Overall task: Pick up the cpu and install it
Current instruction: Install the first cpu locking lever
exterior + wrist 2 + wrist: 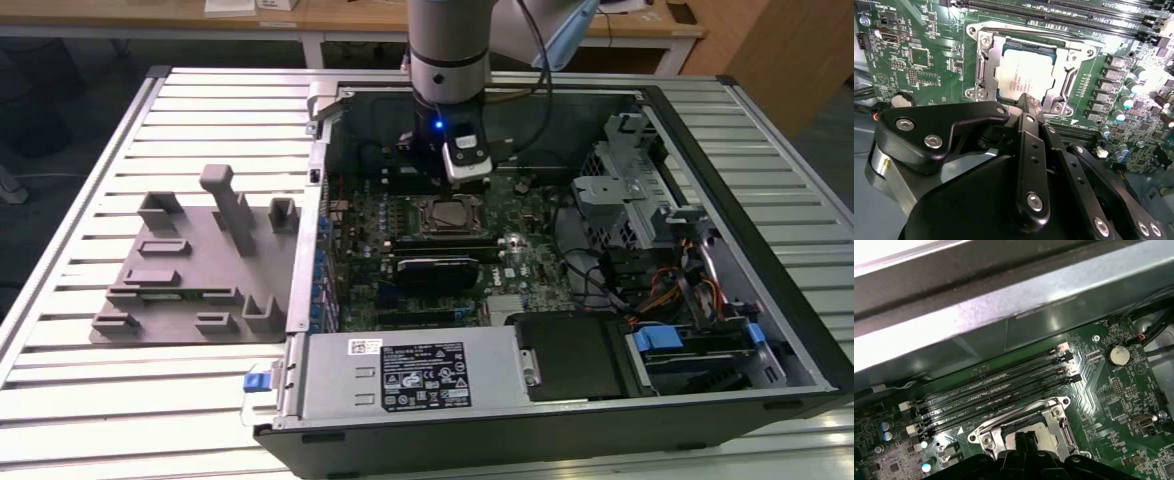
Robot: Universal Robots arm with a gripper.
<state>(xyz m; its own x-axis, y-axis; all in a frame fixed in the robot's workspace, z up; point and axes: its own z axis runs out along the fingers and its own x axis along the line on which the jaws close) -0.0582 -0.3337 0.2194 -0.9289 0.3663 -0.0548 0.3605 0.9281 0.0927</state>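
Note:
The cpu (1025, 71) is a silvery square chip lying flat in the motherboard socket, framed by the metal retention bracket (984, 65). In the exterior view the cpu (445, 213) sits mid-board inside the open computer case. My gripper (1027, 101) hangs just above the socket's far edge with its black fingers pressed together and nothing between them. In the first wrist view the fingertips (1019, 439) cover part of the chip. From the exterior view, the gripper (467, 180) is slightly behind the socket, and apart from the chip.
A grey plastic holder tray (187, 270) lies on the slatted table at the exterior view's left. Memory slots (999, 390) run beside the socket, near the case wall (1004, 305). A power supply (400, 375) and drive bays (694, 350) fill the case front.

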